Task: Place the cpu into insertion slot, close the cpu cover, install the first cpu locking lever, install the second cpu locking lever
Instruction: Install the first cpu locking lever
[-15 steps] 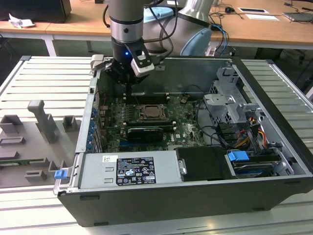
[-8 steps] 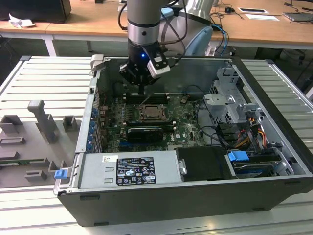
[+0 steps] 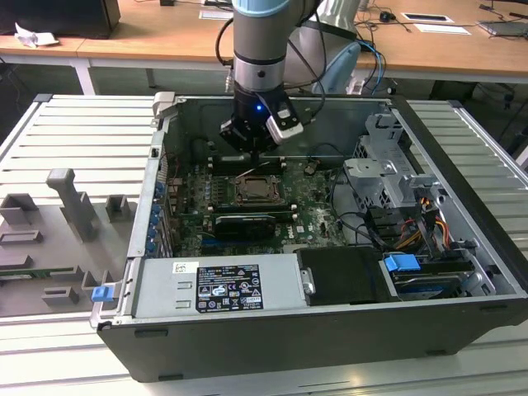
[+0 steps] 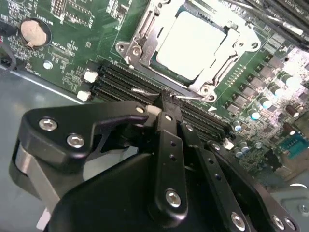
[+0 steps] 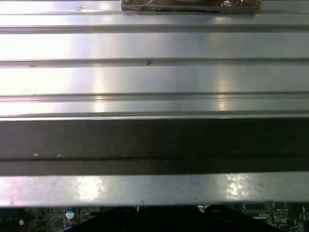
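Note:
The cpu (image 4: 193,43) lies flat in the insertion slot (image 4: 126,48), its pale metal face showing through the window of the cpu cover (image 4: 218,72). The cover is folded down over the chip. A thin silvery wire locking lever (image 4: 141,91) runs along the socket's edge by the memory slots. My gripper (image 4: 164,99) has its black fingers (image 4: 168,140) drawn together and shut, with the tips right at that wire; whether they pinch it I cannot tell. In the exterior view the gripper (image 3: 249,155) hangs just behind the socket (image 3: 259,191) inside the open computer case.
Black memory slots (image 4: 120,79) lie between gripper and socket. A coin battery (image 4: 35,31) sits on the green board. The grey power supply (image 3: 223,285) fills the case front; drive cage (image 3: 388,169) and cables (image 3: 412,235) crowd the exterior view's right. The case wall (image 5: 154,145) is close by.

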Tool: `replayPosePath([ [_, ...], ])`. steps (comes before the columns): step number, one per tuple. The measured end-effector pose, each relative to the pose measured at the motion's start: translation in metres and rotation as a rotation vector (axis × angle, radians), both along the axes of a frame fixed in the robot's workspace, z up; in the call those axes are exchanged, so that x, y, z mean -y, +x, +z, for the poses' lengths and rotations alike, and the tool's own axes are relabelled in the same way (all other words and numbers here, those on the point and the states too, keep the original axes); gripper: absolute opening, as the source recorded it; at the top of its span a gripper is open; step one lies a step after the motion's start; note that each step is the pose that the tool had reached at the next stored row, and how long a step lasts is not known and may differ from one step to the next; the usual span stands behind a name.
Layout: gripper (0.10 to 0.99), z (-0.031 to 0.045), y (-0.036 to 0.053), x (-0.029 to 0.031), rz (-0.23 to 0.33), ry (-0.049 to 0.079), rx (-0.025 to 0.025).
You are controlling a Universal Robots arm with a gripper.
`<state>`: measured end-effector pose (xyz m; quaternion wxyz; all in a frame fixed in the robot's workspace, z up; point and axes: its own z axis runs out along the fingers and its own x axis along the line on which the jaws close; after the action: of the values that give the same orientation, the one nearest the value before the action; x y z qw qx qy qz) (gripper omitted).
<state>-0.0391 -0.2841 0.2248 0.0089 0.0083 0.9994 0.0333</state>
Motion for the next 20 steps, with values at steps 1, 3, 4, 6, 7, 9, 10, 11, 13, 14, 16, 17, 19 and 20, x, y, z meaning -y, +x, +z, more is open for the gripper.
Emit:
replayPosePath([
  [1,0.102,-0.0004,0.0005,-0.0002,0.0,0.0,0.0],
  [3,0.102,-0.0029,0.004,-0.0014,0.001,0.0,0.0],
  [4,0.102,-0.0037,0.0049,-0.0016,0.002,0.0,-0.0001],
  [6,0.102,-0.0054,0.0051,-0.0018,0.007,0.0,0.0008],
  [7,0.102,-0.0063,0.0055,-0.0018,0.014,0.001,0.0019],
  [9,0.102,-0.0074,0.0074,-0.0019,0.019,0.0,0.0019],
  [10,0.102,-0.0078,0.0088,-0.0021,0.019,0.0,0.002],
  [11,0.102,-0.0086,0.011,-0.0024,0.019,0.001,0.0021],
  [13,0.102,-0.0105,0.0142,-0.0027,0.02,0.001,0.0021],
  [14,0.102,-0.011,0.0147,-0.0028,0.02,0.001,0.002],
  [16,0.102,-0.0122,0.0153,-0.003,0.021,0.001,0.002],
  [17,0.102,-0.0129,0.0155,-0.003,0.021,0.001,0.002],
  [19,0.102,-0.0164,0.0167,-0.0034,0.022,0.001,0.002],
  [20,0.102,-0.0175,0.017,-0.0034,0.022,0.0,0.002],
])
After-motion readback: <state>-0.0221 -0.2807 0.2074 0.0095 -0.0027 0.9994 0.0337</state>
